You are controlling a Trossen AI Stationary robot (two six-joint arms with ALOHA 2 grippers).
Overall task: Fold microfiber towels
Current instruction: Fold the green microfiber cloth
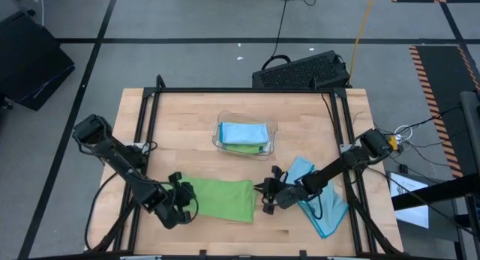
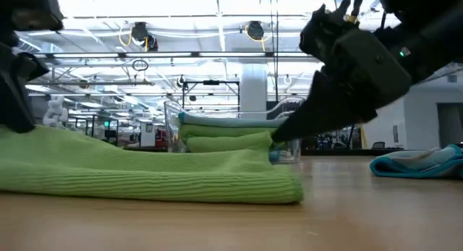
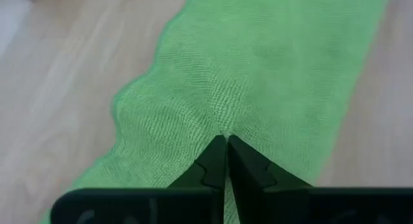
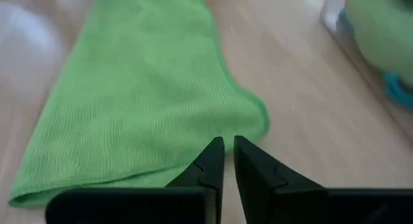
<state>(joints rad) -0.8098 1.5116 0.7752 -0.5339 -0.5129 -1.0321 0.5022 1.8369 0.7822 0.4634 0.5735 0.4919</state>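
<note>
Right now the lime green microfiber towel (image 1: 221,198), already doubled into a long soft band, lies flat on the wooden tabletop (image 1: 187,132) near its front edge, with an arm at each end of it. The left tool (image 3: 226,146) has its two dark fingers pressed together on a pinch of the cloth at the towel's left end; you can see the weave puckering toward the tips in its wrist view. The right tool (image 4: 228,148) sits at the towel's opposite end, its fingers nearly together with only a thin slit between them, and from where I stand it looks to be just off the rounded corner, not gripping anything. To my eye the next fold wants both ends caught evenly, so the right tool should get a proper bite of that corner, both layers together, before anything lifts. Lifting one end alone would likely drag the band askew or let the layers slide apart, since this cloth is limp and clings to the wood. Edges should be matched before letting go. Behind them, mid-table, the clear plastic tray (image 1: 219,139) holds a folded light blue towel (image 1: 244,132) on top of a green one. A crumpled light blue microfiber towel (image 1: 321,198) waits on the right side, partly under the right arm.
</note>
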